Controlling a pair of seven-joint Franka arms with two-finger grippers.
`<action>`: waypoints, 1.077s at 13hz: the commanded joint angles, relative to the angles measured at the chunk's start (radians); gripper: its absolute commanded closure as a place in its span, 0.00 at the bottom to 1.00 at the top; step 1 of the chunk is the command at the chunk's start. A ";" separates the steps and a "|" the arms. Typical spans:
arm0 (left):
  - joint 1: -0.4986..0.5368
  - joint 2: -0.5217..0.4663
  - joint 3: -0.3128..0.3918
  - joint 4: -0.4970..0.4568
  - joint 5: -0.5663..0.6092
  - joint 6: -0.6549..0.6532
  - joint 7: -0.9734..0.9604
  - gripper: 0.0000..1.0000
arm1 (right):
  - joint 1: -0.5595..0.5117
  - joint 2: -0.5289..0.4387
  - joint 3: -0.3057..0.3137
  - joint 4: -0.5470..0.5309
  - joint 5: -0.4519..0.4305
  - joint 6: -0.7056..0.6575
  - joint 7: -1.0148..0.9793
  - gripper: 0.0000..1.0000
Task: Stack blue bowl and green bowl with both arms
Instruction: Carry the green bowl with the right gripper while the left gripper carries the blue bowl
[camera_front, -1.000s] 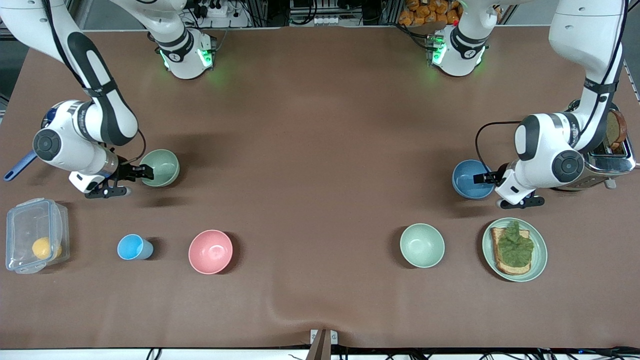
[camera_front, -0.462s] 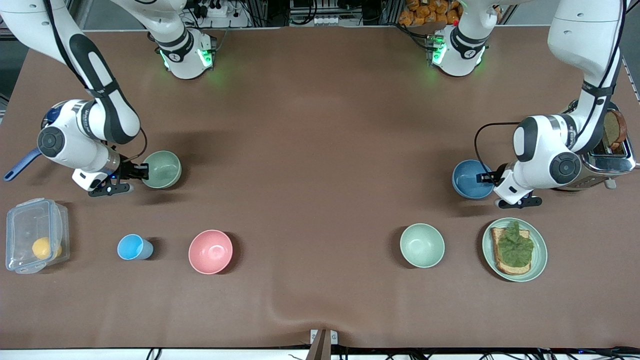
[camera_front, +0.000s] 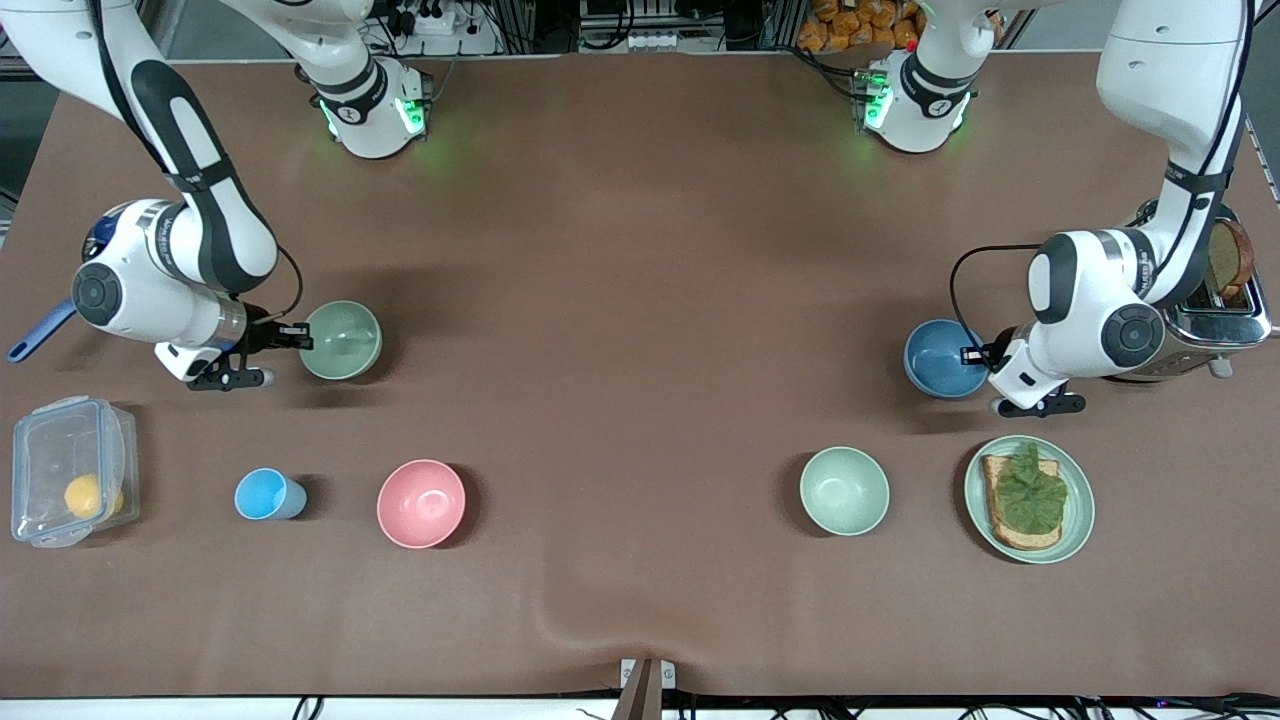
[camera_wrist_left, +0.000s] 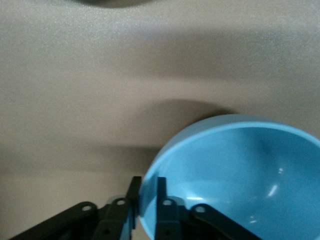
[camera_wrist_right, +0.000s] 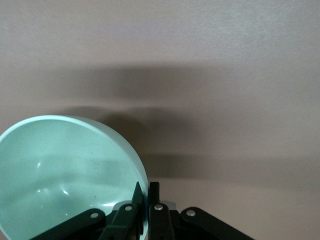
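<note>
Since half a second ago, the green bowl (camera_front: 342, 340) has slid toward the table's middle, its rim pinched by the right gripper (camera_front: 290, 341), which sits at its nine o'clock in the front view. That suggests the carry toward the stack has begun. The blue bowl (camera_front: 941, 358) has not moved at the left arm's end; the left gripper (camera_front: 975, 354), at its three o'clock, is still closing on its rim, though lift-off is hard to judge. No readable brand or writing shows anywhere.
</note>
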 joint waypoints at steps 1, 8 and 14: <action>0.012 -0.003 -0.010 0.002 -0.018 0.009 0.026 1.00 | 0.063 -0.059 0.005 -0.007 0.018 -0.054 0.177 1.00; 0.010 -0.041 -0.043 0.035 -0.055 0.003 0.028 1.00 | 0.290 -0.138 0.008 -0.005 0.145 -0.108 0.534 1.00; 0.007 -0.078 -0.056 0.220 -0.056 -0.195 0.028 1.00 | 0.569 -0.115 0.007 0.027 0.145 0.026 0.959 1.00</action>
